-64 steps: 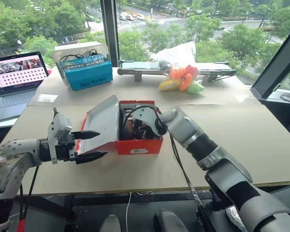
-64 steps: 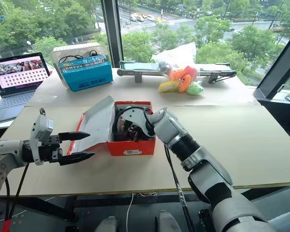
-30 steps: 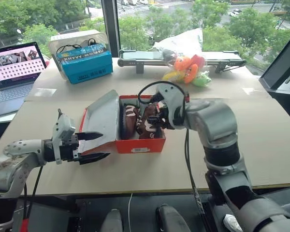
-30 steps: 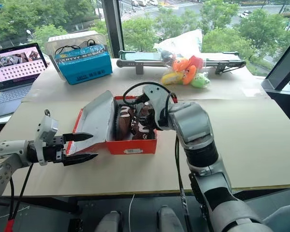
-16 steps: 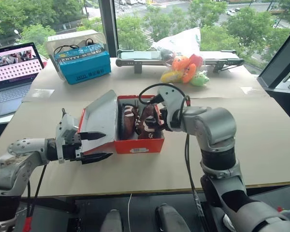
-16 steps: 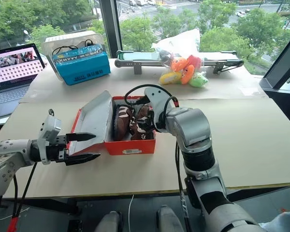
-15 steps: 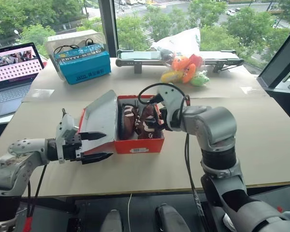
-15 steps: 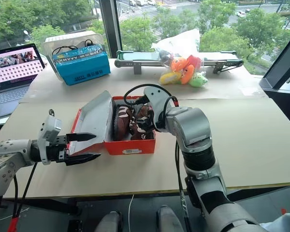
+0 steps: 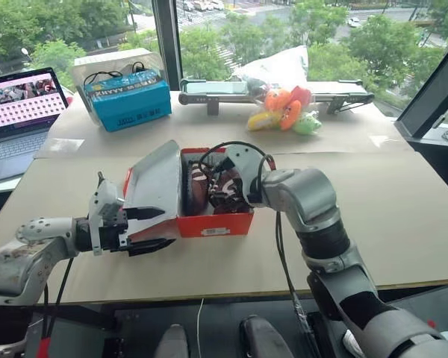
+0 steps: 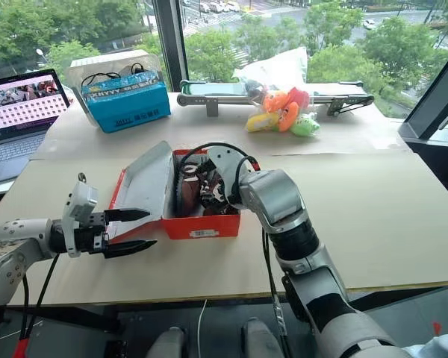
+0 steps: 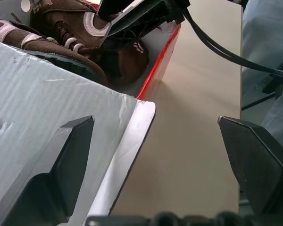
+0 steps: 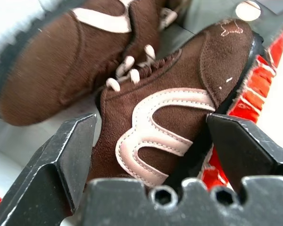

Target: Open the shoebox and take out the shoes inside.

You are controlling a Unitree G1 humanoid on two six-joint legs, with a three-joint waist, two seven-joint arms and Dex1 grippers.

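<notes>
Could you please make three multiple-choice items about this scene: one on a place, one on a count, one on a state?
1. Where are the shoes?
A. inside the shoebox
B. on the laptop
C. in the blue box

2. How many shoes lie in the shoebox?
A. one
B. two
C. four

3. How is the right gripper?
A. shut on a cable
B. shut and empty
C. open around one shoe

Key: 1 A, the head views show them between the red walls. 2 B, two brown shoes lie side by side. 3 C, its fingers stand apart on either side of a shoe.
</notes>
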